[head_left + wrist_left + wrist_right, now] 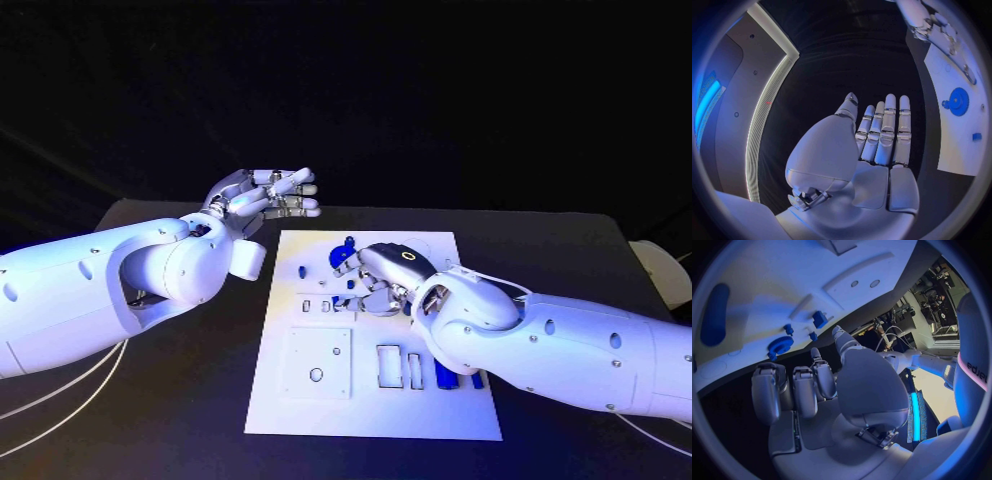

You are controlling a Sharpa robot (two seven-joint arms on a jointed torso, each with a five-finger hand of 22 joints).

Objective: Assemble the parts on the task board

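Head view: task board [325, 400] lies flat mid-surface, black surface [173, 430] all round it. Left hand [267, 195] is up off the board's far-left corner, over the dark surface, fingers stretched out and a bit apart, holding nothing. Right hand [382, 275] is well above the board's upper middle, palm down, fingers curled downward; can't tell from here whether they grip anything. Blue parts: a gear [343, 258] just beside the right hand, a small blue piece [303, 270] to its left, and blue bars [447, 375] near the board's right edge, partly under the right arm.

Left wrist view: left hand [873, 150] flat and open, fingers side by side and straight, empty, over the dark surface. Board [961, 100] off to the side w/ the blue gear [957, 101] and a small blue block [976, 136] on it.

Right wrist view: right hand [817, 395] w/ fingers bent inward, nothing seen between them, hovering well above the board [786, 285]. Blue gear [779, 345] sits just ahead of the fingertips, small blue pegs [817, 320] beside it, a long blue bar [716, 315] well apart.
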